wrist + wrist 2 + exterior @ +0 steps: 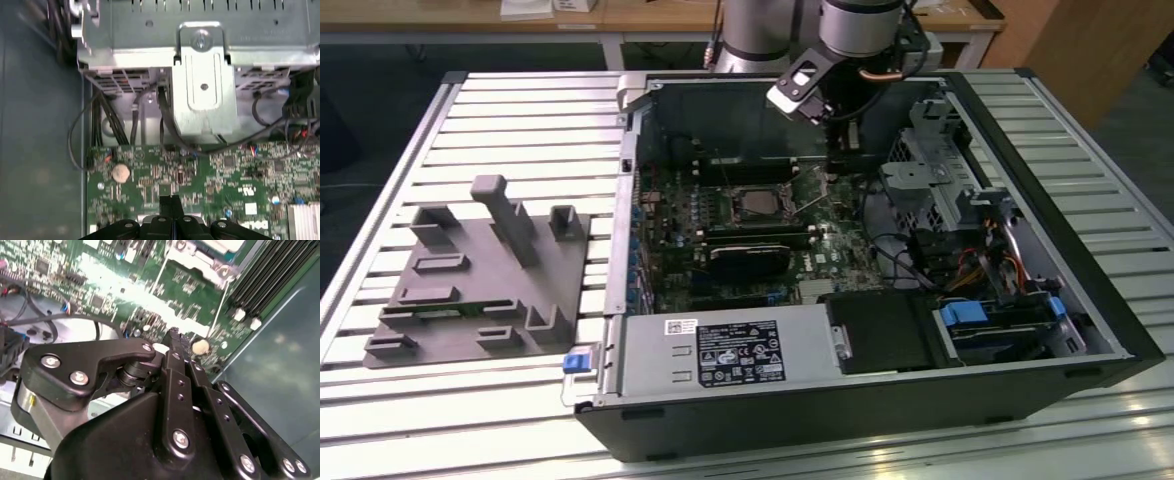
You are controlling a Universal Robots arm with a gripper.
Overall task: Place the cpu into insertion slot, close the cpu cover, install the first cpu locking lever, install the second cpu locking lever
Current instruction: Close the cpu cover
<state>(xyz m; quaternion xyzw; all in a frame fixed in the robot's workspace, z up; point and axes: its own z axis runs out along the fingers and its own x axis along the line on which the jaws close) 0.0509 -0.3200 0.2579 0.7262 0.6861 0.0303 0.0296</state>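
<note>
An open computer case (1067, 240) lies on the slatted table, with the green motherboard (720, 215) inside it. The insertion slot (755, 204) is a small silver-rimmed square with a dark grey centre. I cannot tell whether the cpu lies in it, or how the cpu cover stands. Part of the slot's silver frame (197, 260) also appears in the second wrist view. My gripper (842, 158) hangs inside the case, above the board, to the exterior view's right of the slot. Its black fingers (175, 340) are shut together with nothing between them. The fingertips (170, 202) hover over bare green board.
A metal drive cage (202, 75) with black cables stands just beyond the gripper. A coin battery (120, 172) sits on the board near the fingertips. Long black memory slots (270, 285) run beside the socket. A grey fixture block (480, 270) lies on the table at the exterior view's left.
</note>
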